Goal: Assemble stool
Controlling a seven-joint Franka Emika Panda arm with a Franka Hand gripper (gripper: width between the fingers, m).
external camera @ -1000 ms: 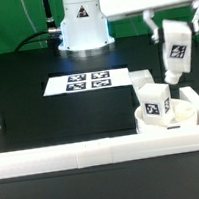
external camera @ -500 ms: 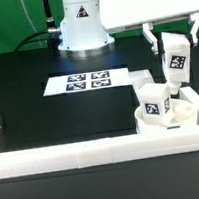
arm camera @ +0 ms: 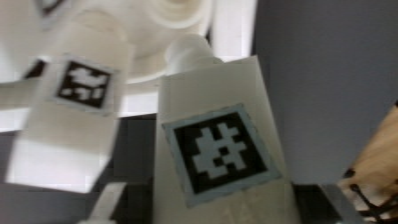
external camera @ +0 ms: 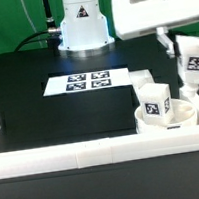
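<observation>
Since the earlier frames the arm has carried the held leg point(external camera: 193, 62) further toward the exterior view's right and a little lower; it now sits almost at that frame edge, clear of the seat below.

Gripper point(external camera: 189, 46): I read it as clamped on the leg. In the exterior view the left finger is in plain sight, its black pad against the leg's side. In the wrist view the leg point(arm camera: 217, 140) takes up the lower middle of the frame, tilted, tag face toward the camera; its near end is cut off and the fingers show on both sides of it.

Below and toward the exterior view's left of the held leg, a second leg point(external camera: 154, 102) stands on the round seat point(external camera: 163, 120), tag facing the camera. I cannot tell whether it is seated in a hole or just resting. In the wrist view it point(arm camera: 75, 100) appears blurred beside the held leg.

The seat lies in the corner formed by the long white rails point(external camera: 64, 157); its rear is hidden by the standing leg.

The marker board point(external camera: 88, 82) lies flat on the black table point(external camera: 39, 115), well apart from the seat.
</observation>
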